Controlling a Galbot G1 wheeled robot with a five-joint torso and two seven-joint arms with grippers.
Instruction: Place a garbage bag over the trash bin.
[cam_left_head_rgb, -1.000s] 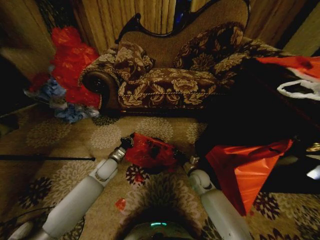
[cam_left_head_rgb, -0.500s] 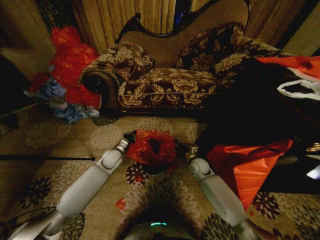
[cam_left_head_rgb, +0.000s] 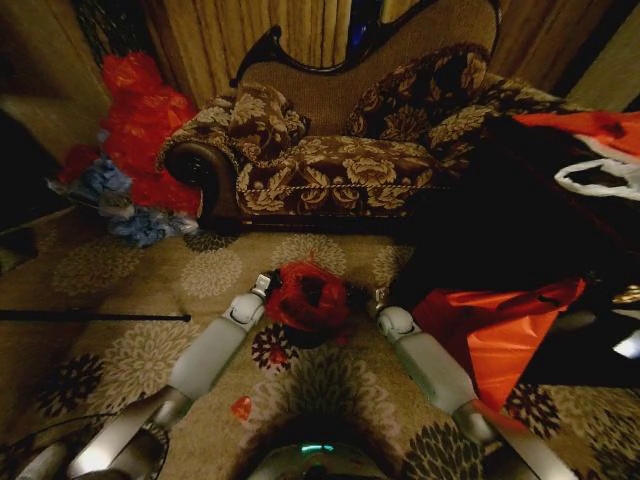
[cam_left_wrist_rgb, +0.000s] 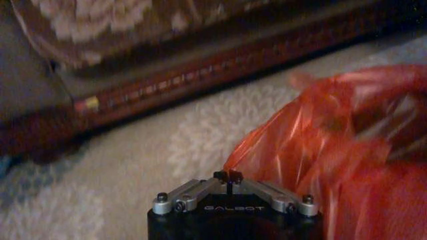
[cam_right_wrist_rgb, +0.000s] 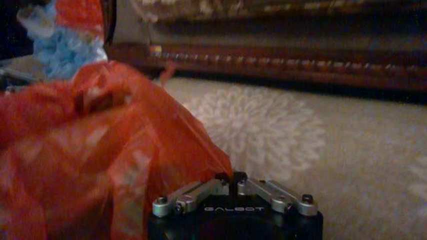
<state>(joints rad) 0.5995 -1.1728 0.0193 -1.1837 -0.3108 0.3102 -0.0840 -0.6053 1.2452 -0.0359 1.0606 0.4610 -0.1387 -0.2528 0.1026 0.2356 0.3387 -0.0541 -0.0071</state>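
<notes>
The garbage bag (cam_left_head_rgb: 308, 296), thin shiny red film, hangs bunched between my two grippers on the carpet in front of the sofa, its mouth showing as a dark hole. The trash bin (cam_left_head_rgb: 306, 338) is mostly hidden under it; only a dark strip shows below the film. My left gripper (cam_left_head_rgb: 267, 286) holds the bag's left edge, and in the left wrist view that gripper (cam_left_wrist_rgb: 228, 176) is shut on the red film (cam_left_wrist_rgb: 313, 150). My right gripper (cam_left_head_rgb: 372, 297) holds the right edge, and in the right wrist view it (cam_right_wrist_rgb: 231, 176) is shut on the film (cam_right_wrist_rgb: 100, 150).
A patterned sofa (cam_left_head_rgb: 330, 160) stands close behind the bag. A heap of red and blue bags (cam_left_head_rgb: 140, 140) lies at its left end. A large orange-red sheet (cam_left_head_rgb: 495, 335) hangs over dark furniture on the right. A thin black rod (cam_left_head_rgb: 95, 316) and a red scrap (cam_left_head_rgb: 241, 407) lie on the carpet.
Both arms have reached farther out toward the sofa and the grippers have drawn closer together. The bag has moved with them and bunched into a narrower shape.
</notes>
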